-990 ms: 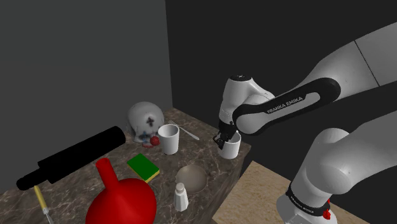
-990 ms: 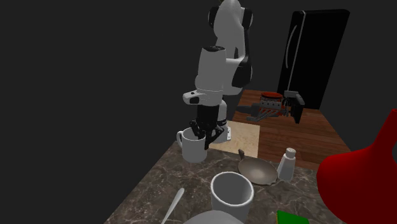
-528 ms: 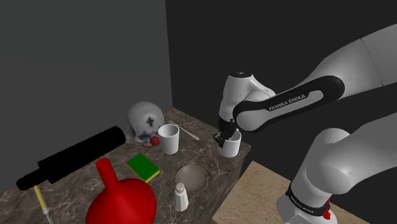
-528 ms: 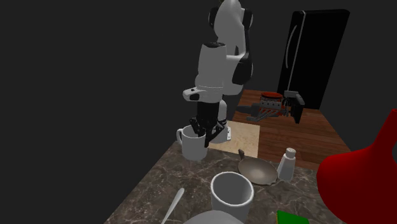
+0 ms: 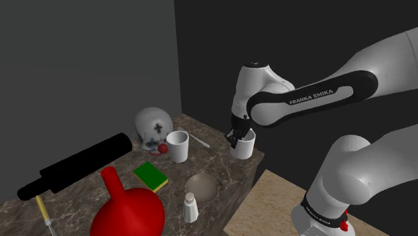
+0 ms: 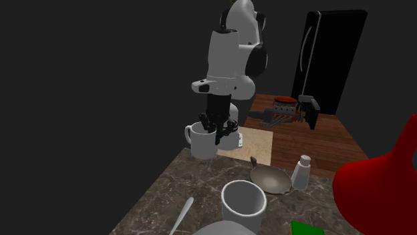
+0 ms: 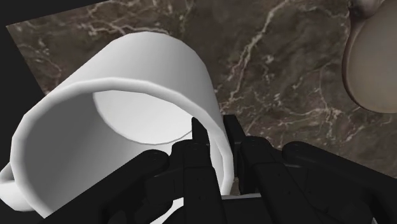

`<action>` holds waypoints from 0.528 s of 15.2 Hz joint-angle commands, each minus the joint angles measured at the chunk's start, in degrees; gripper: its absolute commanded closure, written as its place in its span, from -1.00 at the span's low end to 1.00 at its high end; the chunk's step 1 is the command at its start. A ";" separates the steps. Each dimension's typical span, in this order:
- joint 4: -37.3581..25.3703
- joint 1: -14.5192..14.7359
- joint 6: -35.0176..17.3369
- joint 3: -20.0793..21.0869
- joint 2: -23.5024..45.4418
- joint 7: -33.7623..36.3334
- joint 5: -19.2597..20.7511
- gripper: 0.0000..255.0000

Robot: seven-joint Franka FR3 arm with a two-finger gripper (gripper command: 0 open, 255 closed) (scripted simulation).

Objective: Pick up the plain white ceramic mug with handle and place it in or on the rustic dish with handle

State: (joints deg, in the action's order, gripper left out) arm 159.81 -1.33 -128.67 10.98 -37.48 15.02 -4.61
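White mug in the fingers' clasp

The mug is showing plain white, inside and out, and the end effector is reading solid black. The bench is running dark brown marble with pale, thin veins. By the bench's edge nearest the stand, the dish is coming up dull grey-brown. A flask is glowing bright red, and the sponge is showing green, edged in yellow.

Veined counter: dish, cup, sponge.
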 commanded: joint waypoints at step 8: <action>-5.14 -0.09 8.57 -0.94 -3.43 -0.44 0.42 1.00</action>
State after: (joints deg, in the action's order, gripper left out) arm 155.33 -1.50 -121.35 10.07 -40.33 14.50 -4.17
